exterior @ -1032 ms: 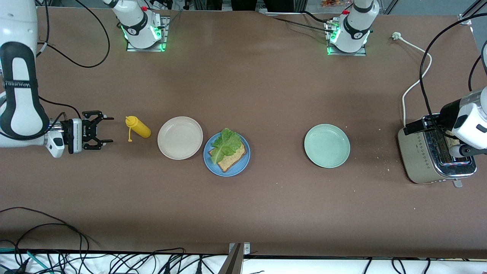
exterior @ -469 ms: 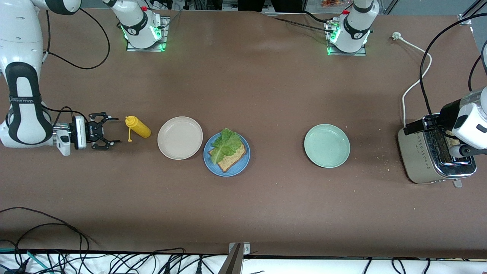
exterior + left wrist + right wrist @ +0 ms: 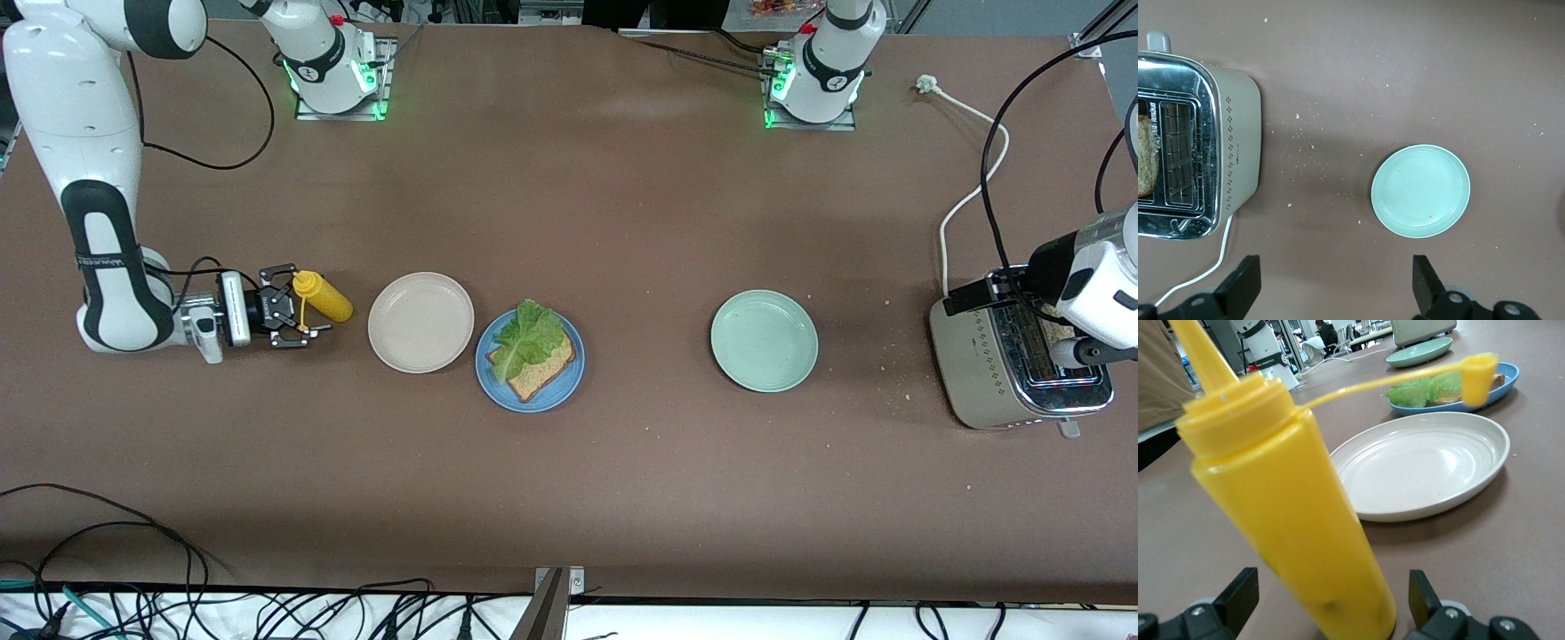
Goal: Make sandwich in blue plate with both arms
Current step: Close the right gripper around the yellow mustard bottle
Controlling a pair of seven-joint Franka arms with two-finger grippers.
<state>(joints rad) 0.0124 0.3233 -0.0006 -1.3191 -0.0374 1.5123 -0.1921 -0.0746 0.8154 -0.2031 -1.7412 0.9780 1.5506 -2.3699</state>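
**Open-faced sandwich on the blue plate**

We see the blue plate (image 3: pixel 530 364) holding speckled toast (image 3: pixel 544 371) under ruffled lettuce (image 3: pixel 526 340). Beside it, toward the right arm's end of the desk, a glossy beige plate (image 3: pixel 420 322). Right hand (image 3: pixel 300 317) released, straddling the yellow bottle (image 3: pixel 324 297). Left hand (image 3: pixel 1331 283) released over the toaster (image 3: pixel 1013 364).

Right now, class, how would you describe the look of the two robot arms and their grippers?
Both arms are glossy white with black joint sections, trailing dark cables; green lights glow at their bases. The right arm carries small white lettering on a black band. The right gripper is black, skeletal and two-fingered behind a white wrist block. The left gripper shows two black fingers.
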